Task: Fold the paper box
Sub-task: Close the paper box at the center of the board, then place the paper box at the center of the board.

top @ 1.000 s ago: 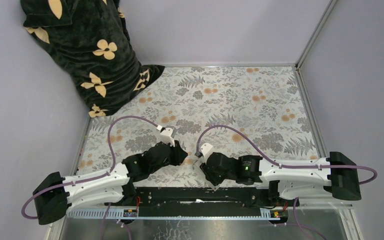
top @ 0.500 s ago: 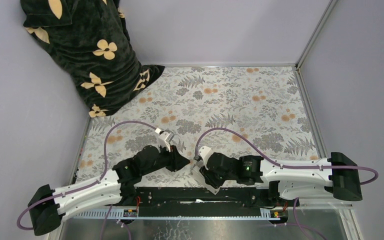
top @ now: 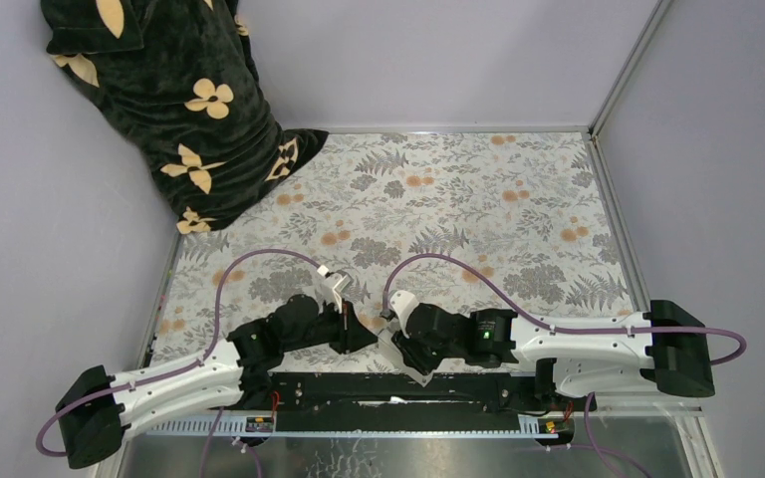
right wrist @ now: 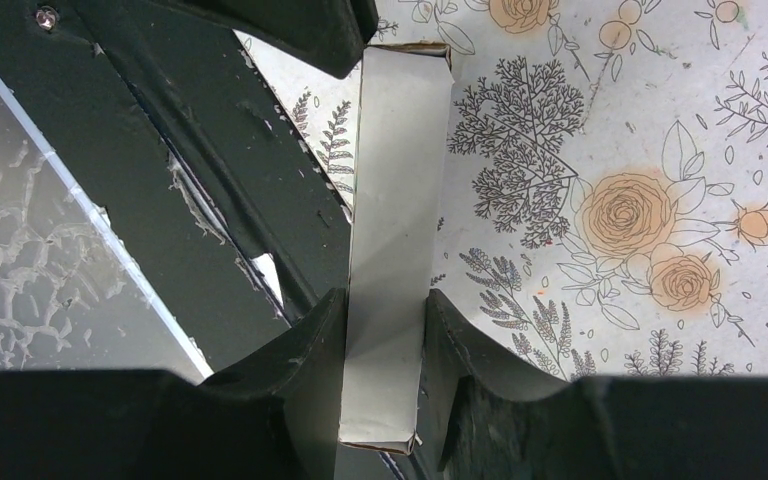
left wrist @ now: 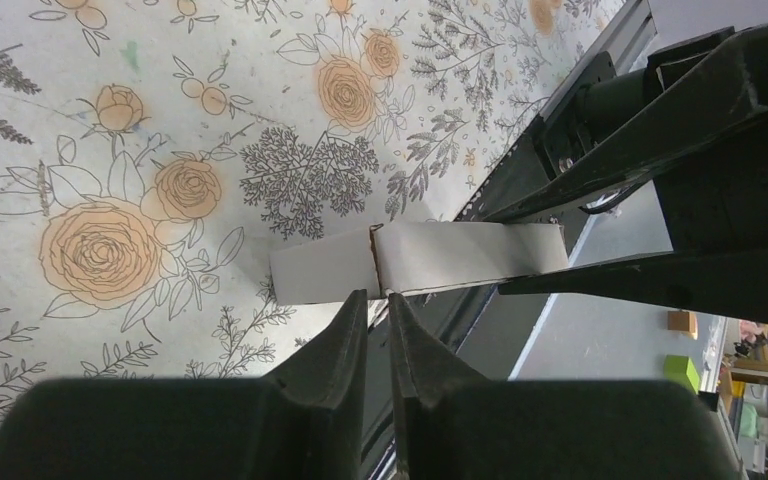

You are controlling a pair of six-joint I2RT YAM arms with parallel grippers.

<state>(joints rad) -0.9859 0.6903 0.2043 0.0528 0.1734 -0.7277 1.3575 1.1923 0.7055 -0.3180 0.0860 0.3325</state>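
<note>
Right gripper clamped on paper box – narrow white box held over near edge of floral tablecloth, likely anchored for folding. Left gripper jaws almost together at box's seam edge – whether pinching it, couldn't tell

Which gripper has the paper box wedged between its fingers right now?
The right gripper: the white paper box sits lengthwise between its fingers. On the left gripper, the nearly closed fingertips only reach the box's edge.

top: overhead, far | wrists: close, downward | shared: paper box
</note>
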